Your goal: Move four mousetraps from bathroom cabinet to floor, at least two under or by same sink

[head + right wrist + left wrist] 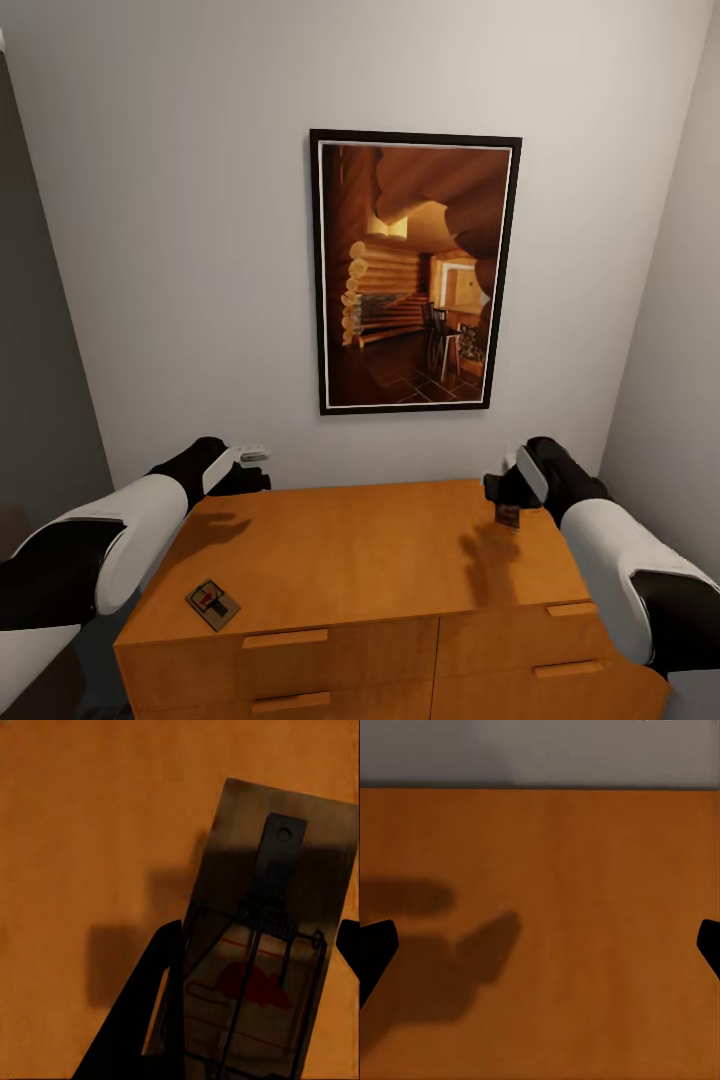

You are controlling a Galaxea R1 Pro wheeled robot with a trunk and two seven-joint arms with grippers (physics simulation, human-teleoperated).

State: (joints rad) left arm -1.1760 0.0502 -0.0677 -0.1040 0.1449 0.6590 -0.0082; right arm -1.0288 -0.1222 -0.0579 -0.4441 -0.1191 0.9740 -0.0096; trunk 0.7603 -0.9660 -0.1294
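Above the cabinet (pixel 350 560) top's right side, right gripper (pixel 512 500) is clamped on one mousetrap (pixel 262 945), a second trap (pixel 212 604) lies near the front left corner, left gripper (pixel 245 468) hangs apart and empty; thin edge grip could slip mid-carry; other traps, floor, sink unseen.

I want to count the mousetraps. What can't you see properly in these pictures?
- Cabinet drawers: head view, closed fronts hide whatever is inside.
- Held mousetrap: right wrist view, near end cut off by the picture edge and the right gripper.
- Mousetrap on top: head view, too small for detail.
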